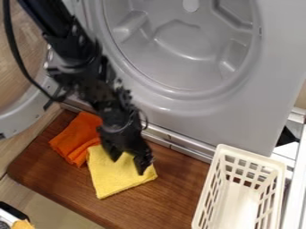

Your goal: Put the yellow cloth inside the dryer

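Observation:
The gripper (128,162) hangs from the upper left over the yellow cloth (115,180), its two fingers apart with yellow fabric visible between them. Whether the fingertips touch the cloth I cannot tell. The cloth lies fairly flat on the brown wooden board, in front of the machine. Above it on the right is the dryer (190,118), its round opening uncovered and its grey drum interior visible. The dryer door (24,112) stands swung out at the left, partly behind the arm.
An orange cloth (76,139) lies on the wooden board (173,192), against the yellow cloth's upper left side. At the lower right stands a cream slotted basket (206,197). The dryer's lower front edge runs along the board. A black and white object is at the lower left corner.

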Tool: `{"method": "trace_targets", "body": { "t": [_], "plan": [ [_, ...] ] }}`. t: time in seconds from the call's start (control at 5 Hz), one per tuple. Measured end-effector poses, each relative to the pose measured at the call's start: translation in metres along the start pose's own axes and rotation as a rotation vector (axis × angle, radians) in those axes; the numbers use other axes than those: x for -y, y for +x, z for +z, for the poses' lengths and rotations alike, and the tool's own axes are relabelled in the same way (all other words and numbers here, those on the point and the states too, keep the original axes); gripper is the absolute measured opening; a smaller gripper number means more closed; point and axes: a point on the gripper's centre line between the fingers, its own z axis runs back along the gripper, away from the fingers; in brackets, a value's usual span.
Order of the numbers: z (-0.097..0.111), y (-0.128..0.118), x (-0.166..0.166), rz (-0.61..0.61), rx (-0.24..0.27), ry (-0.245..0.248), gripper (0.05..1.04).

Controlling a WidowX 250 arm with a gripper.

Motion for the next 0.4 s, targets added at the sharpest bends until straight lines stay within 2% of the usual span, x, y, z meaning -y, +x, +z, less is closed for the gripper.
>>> {"method": "trace_targets", "body": {
  "t": [0.2, 0.4],
  "plan": [
    [-0.012, -0.002, -0.004, 0.007, 0.018, 0.019, 0.999],
    [-0.023, -0.005, -0.003, 0.004, 0.007, 0.007, 0.999]
  ]
}}
